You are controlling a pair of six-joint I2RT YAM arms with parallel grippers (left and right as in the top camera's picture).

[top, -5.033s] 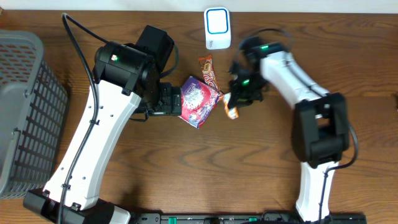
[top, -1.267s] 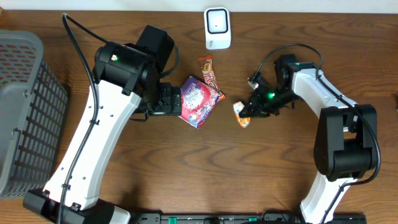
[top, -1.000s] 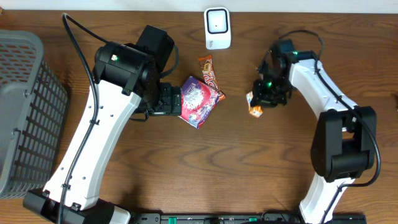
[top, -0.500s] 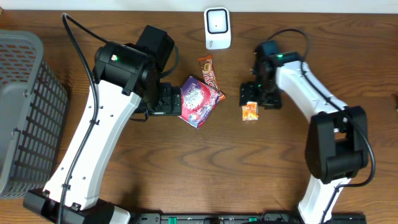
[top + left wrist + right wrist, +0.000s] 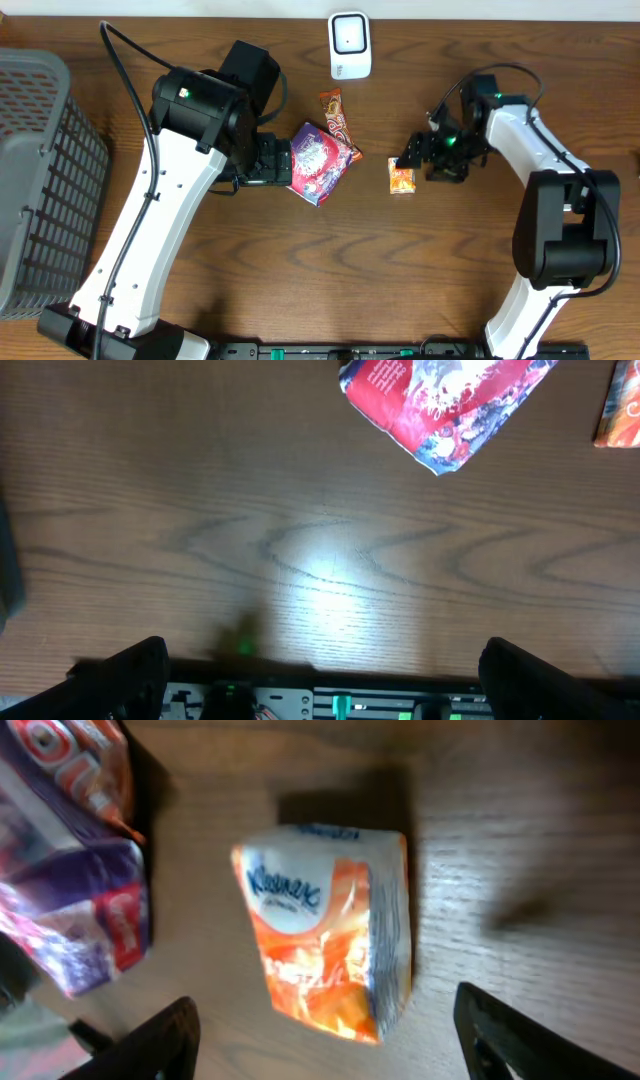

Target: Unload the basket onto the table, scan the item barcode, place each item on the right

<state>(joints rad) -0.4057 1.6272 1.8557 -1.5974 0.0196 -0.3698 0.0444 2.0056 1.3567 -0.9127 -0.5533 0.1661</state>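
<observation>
The tissue pack (image 5: pixel 401 179) lies free right of centre, long axis running up the frame, just left of the spread, empty right gripper (image 5: pixel 418 160), the nearer arm

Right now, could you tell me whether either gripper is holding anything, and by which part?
Nothing is held. The right gripper is open, the tissue pack lying free on the table; the left gripper is open, short of the purple bag.

I see bare table (image 5: pixel 420 270) open along the near side, while the tissue pack (image 5: pixel 401 179), snack bag (image 5: pixel 320 162) and candy wrapper (image 5: pixel 336 115) crowd the middle, the scanner (image 5: pixel 349 45) stands at the far edge and the basket (image 5: pixel 40 180) blocks the left.
</observation>
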